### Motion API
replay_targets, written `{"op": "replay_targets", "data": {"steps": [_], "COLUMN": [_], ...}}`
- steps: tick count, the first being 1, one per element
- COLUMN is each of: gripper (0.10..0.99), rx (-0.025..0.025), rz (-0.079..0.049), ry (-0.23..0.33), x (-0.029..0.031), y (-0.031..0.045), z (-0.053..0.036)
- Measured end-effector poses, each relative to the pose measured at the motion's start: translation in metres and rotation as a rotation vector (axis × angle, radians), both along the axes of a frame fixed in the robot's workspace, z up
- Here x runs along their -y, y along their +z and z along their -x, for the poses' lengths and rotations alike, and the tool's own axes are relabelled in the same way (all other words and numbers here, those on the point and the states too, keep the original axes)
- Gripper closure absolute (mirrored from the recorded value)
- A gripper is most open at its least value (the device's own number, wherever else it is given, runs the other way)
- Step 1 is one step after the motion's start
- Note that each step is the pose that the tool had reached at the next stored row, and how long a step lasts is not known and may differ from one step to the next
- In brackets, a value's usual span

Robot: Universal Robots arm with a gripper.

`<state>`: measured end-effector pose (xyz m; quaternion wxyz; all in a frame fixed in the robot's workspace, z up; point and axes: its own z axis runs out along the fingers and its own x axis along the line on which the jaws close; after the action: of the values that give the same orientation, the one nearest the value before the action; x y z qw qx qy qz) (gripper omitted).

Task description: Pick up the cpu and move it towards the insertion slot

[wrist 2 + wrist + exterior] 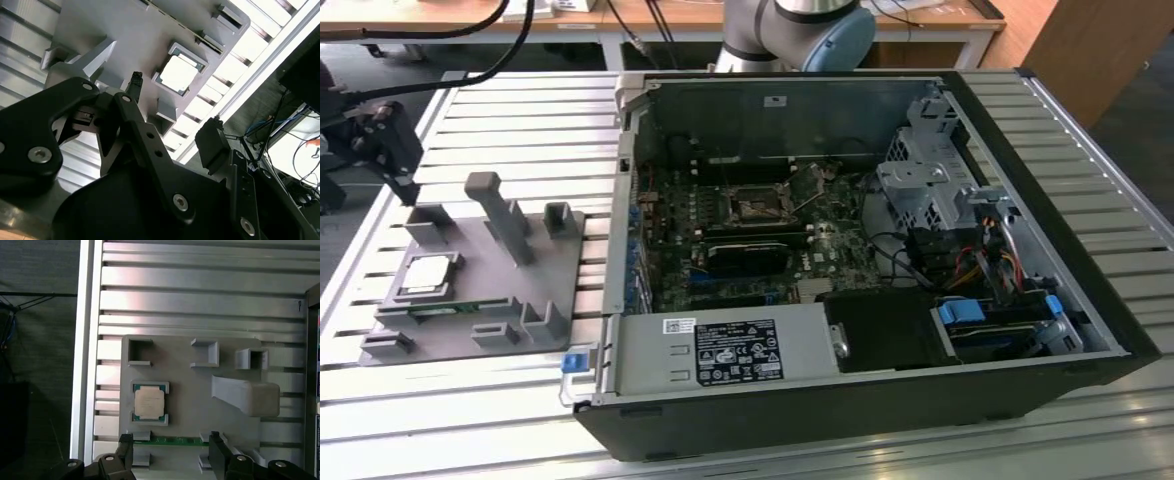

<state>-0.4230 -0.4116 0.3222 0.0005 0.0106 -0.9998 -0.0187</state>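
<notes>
The cpu [427, 275] is a small square chip with a silvery top. It lies flat in its pocket on the grey fixture plate [480, 330] at the exterior view's left. In both wrist views the cpu [150, 403] [177, 74] sits untouched. My gripper [403, 185] hangs above the plate's outer edge, apart from the chip. It is open [170, 452], its black fingers [215, 450] spread over the green memory stick [170, 441] beside the chip, nothing between them. The insertion slot [757, 205] is a metal-framed socket on the motherboard inside the case.
The open black computer case [1067, 290] lies at the exterior view's right, with a power supply [720, 352], drive cage [927, 185] and cables inside. A tall grey post [500, 215] and small blocks rise from the fixture. All of it rests on a slatted aluminium table [520, 110].
</notes>
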Motion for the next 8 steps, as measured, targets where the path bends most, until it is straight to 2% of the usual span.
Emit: {"op": "replay_targets", "data": {"steps": [8], "gripper": [0.380], "rx": [-0.0001], "rz": [0.000], "ry": [0.000], "x": [0.0001], "y": [-0.0122], "z": [0.0011]}}
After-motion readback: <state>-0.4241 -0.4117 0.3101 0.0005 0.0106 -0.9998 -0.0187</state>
